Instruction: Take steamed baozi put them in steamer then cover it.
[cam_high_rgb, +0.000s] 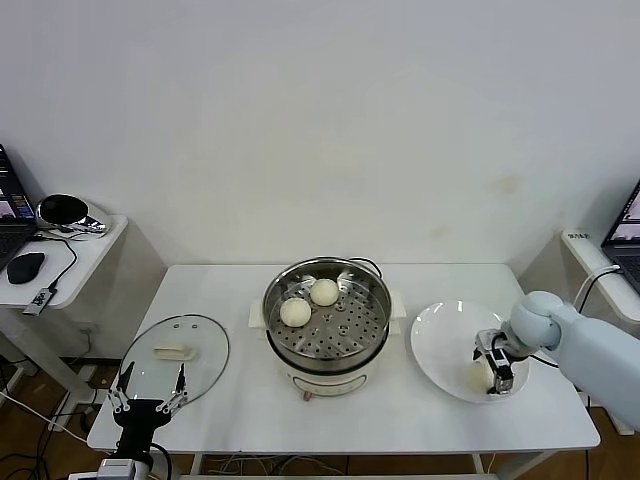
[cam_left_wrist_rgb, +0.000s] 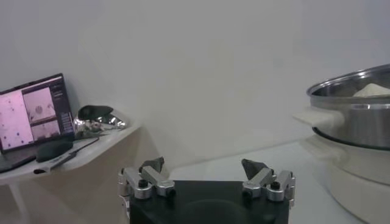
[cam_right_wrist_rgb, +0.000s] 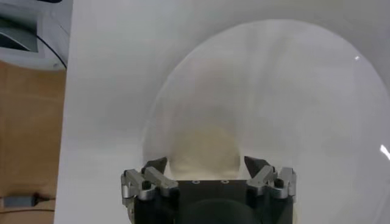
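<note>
The steamer (cam_high_rgb: 300, 362) stands at the table's middle, with two steamed baozi (cam_high_rgb: 295, 312) (cam_high_rgb: 324, 292) on its perforated tray. In the left wrist view the steamer (cam_left_wrist_rgb: 353, 119) fills the side, one baozi (cam_left_wrist_rgb: 373, 90) showing over its rim. The cover (cam_high_rgb: 175, 358) lies flat at the table's left. My left gripper (cam_high_rgb: 150, 385) (cam_left_wrist_rgb: 205, 165) hangs open at the cover's near edge, holding nothing. My right gripper (cam_high_rgb: 495, 378) (cam_right_wrist_rgb: 205, 163) is down on the white plate (cam_high_rgb: 440, 335) (cam_right_wrist_rgb: 292, 91), its fingers open on either side of a baozi (cam_high_rgb: 477, 377) (cam_right_wrist_rgb: 204, 140).
A side table (cam_high_rgb: 60, 250) with a laptop, mouse and cables stands to the left of the work table. Another laptop (cam_high_rgb: 625, 235) sits on a shelf at the right. The plate lies close to the table's front right edge.
</note>
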